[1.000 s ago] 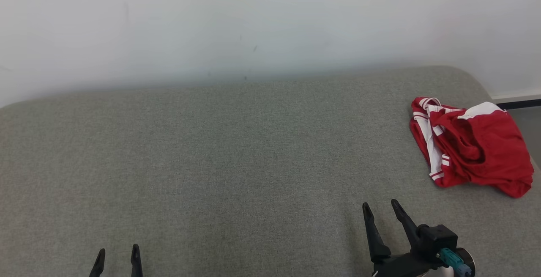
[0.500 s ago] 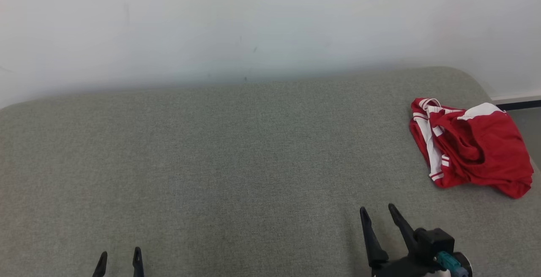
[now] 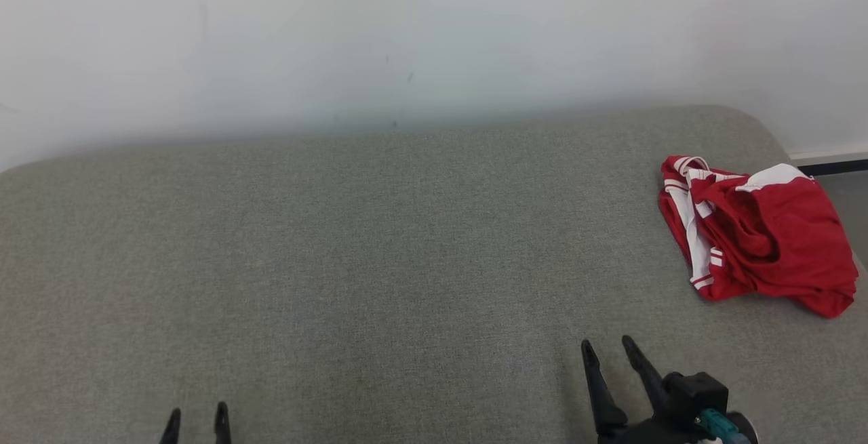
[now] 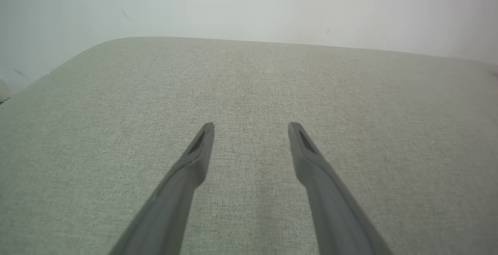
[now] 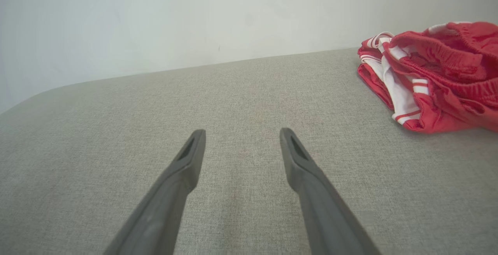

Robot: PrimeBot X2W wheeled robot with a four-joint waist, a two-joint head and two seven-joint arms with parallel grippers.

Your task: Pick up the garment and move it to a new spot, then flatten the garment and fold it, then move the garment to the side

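End of the move-aside stage. The red-and-white garment (image 3: pixel 756 234) is lying loosely folded at the far right end of the fabric-covered bench (image 3: pixel 380 240), well apart from both arms. The right gripper (image 3: pixel 607 344) is hovering over bare fabric, its fingers spread wide and holding nothing, drawing back from the bundle. The left gripper (image 3: pixel 197 410) is sitting at the lower left, fingers likewise parted and empty, leaving the middle free.
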